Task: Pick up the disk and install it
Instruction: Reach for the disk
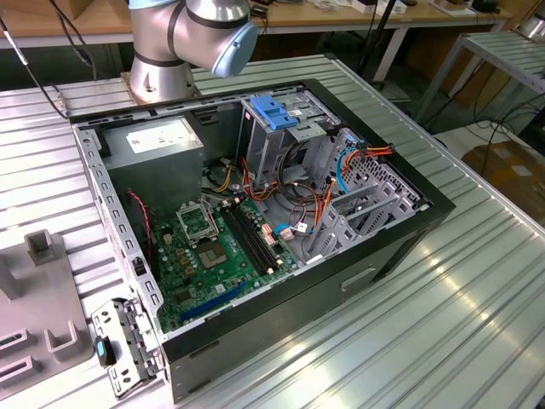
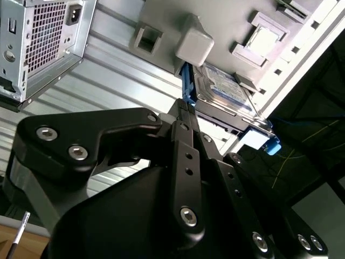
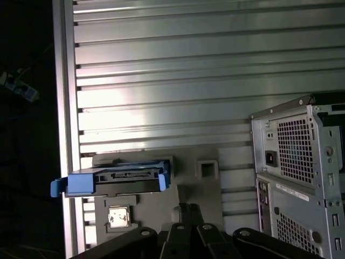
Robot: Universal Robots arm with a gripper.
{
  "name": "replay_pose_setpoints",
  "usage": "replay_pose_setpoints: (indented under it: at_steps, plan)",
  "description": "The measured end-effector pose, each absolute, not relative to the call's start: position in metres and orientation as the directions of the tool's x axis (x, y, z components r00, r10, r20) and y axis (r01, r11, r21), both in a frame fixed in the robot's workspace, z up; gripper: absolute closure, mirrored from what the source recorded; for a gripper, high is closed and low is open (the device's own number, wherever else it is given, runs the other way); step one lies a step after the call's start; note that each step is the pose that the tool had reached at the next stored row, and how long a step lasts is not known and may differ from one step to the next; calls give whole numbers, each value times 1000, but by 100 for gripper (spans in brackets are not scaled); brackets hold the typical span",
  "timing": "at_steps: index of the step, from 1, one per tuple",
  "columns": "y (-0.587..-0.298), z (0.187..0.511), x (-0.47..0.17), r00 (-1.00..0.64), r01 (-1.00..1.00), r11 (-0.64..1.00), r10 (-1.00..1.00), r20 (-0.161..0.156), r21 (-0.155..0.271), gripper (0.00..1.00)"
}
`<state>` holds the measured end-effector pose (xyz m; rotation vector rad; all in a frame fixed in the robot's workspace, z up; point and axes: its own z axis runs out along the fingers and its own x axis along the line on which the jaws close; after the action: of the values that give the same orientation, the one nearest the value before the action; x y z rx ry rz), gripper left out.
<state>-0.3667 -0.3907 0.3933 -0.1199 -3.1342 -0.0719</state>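
- Black gripper (image 3: 186, 209), its jaws pressed together on nothing, hangs near the silver-grey rectangular hard disk with blue plastic rails (image 3: 116, 182).
- The disk sits on a grey fixture plate (image 3: 207, 191) at the ribbed aluminium table's (image 3: 188, 81) edge, its blue tab overhanging.
- The grey metal computer case (image 3: 294, 162) stands well apart, with ribbed table between.

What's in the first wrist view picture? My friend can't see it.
A silver disk with blue side rails sits on a grey plate on a ribbed metal table. The back of a computer case stands nearby.
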Motion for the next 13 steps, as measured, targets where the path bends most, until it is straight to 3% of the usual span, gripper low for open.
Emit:
replay_pose_setpoints:
  at_steps: [13]
  plan:
    - [-390,393,-392,-997,76,996,76,6,46,89]
